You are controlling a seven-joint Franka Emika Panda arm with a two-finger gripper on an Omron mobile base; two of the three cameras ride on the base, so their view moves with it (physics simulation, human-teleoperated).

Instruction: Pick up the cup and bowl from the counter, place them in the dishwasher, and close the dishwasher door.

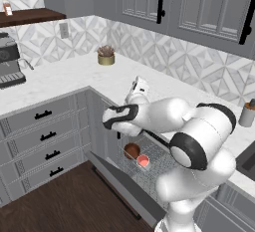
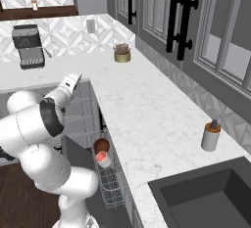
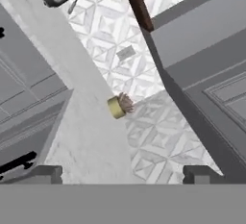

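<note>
The dark brown bowl (image 1: 132, 151) (image 2: 101, 146) and the cup (image 1: 143, 161) (image 2: 103, 158), salmon-red inside, sit side by side in the dishwasher's wire rack (image 1: 162, 162) (image 2: 111, 188). The dishwasher door (image 1: 124, 185) hangs open, lowered toward the floor. My gripper (image 1: 141, 83) (image 2: 73, 80) (image 3: 122, 175) is raised above the rack at the edge of the counter (image 1: 74, 74) (image 2: 147, 114). It is open, holds nothing, and points toward the back wall.
A potted plant (image 1: 106, 55) (image 2: 122, 53) (image 3: 120, 106) stands at the back of the counter. A coffee machine (image 1: 10, 59) (image 2: 28, 46) is at the far left. A soap dispenser (image 1: 247, 113) (image 2: 211, 136) stands by the sink (image 2: 206, 197). Grey drawers (image 1: 45, 136) flank the dishwasher.
</note>
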